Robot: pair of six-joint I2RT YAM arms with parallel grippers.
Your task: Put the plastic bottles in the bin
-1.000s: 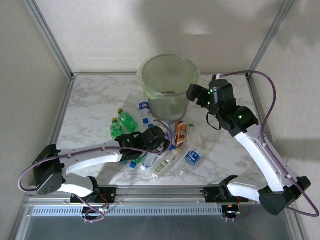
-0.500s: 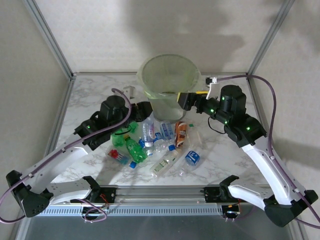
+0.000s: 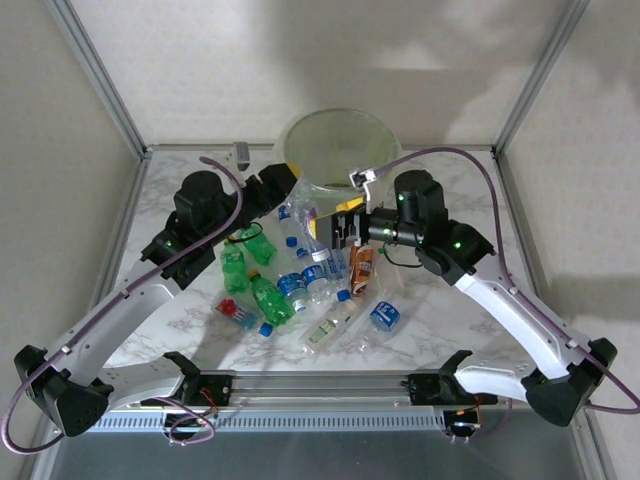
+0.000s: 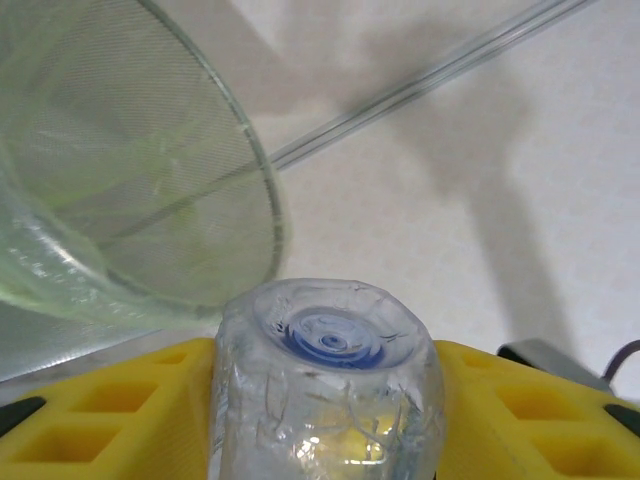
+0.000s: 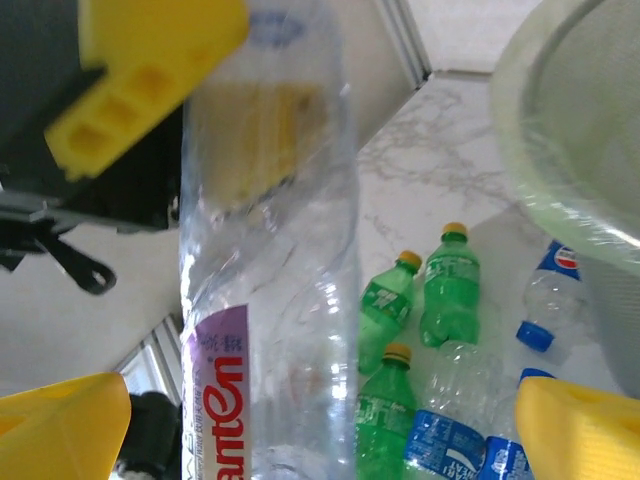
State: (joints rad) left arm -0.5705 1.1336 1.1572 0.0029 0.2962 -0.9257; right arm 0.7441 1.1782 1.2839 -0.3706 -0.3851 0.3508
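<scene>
Top view: one bin (image 3: 335, 150) stands at the tabletop's (image 3: 450, 190) rear, with three green bottles (image 3: 255, 245) lying before it. The left gripper (image 3: 288, 188) has risen to the bin's rim since half a second ago, and the right gripper (image 3: 333, 220) has swung across in front.

Left wrist: the left gripper clamps one clear bottle (image 4: 330, 400).

Right wrist: the fingers (image 5: 60, 425) are spread wide either side of that bottle.

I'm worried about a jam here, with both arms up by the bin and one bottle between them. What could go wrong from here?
1. The left gripper clamps the clear bottle while the right gripper straddles it with open fingers. If the two arms move differently, the fingers could collide or the bottle could slip.
2. The bottle looks beside the bin rim, not clearly over the opening, so a release now might drop it onto the table.
</scene>
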